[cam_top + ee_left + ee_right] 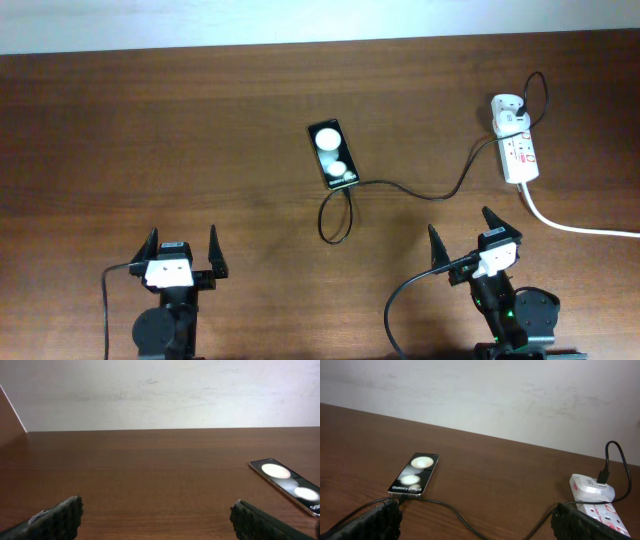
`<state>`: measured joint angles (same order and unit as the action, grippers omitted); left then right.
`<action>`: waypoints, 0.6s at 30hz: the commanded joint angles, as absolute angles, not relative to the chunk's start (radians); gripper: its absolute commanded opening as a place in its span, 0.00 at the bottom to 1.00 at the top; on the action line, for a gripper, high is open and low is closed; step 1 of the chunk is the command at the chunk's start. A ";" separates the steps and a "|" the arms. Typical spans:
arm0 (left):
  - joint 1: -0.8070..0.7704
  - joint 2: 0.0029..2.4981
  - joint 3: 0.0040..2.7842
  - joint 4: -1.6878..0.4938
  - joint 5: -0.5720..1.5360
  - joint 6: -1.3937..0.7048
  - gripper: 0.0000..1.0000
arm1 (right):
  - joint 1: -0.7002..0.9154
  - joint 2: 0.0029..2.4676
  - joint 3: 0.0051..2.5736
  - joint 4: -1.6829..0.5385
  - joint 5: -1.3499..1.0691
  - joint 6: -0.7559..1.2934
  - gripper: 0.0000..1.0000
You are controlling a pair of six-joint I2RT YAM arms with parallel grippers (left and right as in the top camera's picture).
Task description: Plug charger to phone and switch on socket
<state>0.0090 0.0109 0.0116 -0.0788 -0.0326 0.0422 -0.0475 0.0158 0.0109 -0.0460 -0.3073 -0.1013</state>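
While the overhead view showed the charger [420,191] looping to the phone [331,153] mid-table and the socket [519,152] far right, seating of its tip could not be told. Left wrist view: left gripper [157,507] apart, open table [150,460] ahead. Right wrist view: right gripper [476,509] apart; tip needed checking first, clear of the loop

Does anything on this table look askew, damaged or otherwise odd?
Nothing stands out. The phone lies flat, slightly angled; the charger runs slack from the socket, curling into a loop at the phone's end. No damage or spill shows.
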 commanded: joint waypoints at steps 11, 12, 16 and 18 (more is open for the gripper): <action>0.016 0.005 0.010 -0.084 -0.022 0.058 0.99 | -0.038 0.003 0.006 -0.072 -0.081 0.106 0.99; 0.016 0.005 0.010 -0.084 -0.022 0.058 0.99 | -0.038 0.003 0.006 -0.072 -0.081 0.106 0.99; 0.016 0.005 0.010 -0.084 -0.022 0.058 0.99 | -0.038 0.003 0.006 -0.073 -0.079 0.105 0.99; 0.016 0.005 0.010 -0.084 -0.022 0.058 0.99 | -0.038 0.003 0.006 -0.073 -0.078 0.106 0.99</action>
<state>0.0090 0.0109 0.0116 -0.0792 -0.0326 0.0425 -0.0463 0.0158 0.0109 -0.0650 -0.0933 0.0990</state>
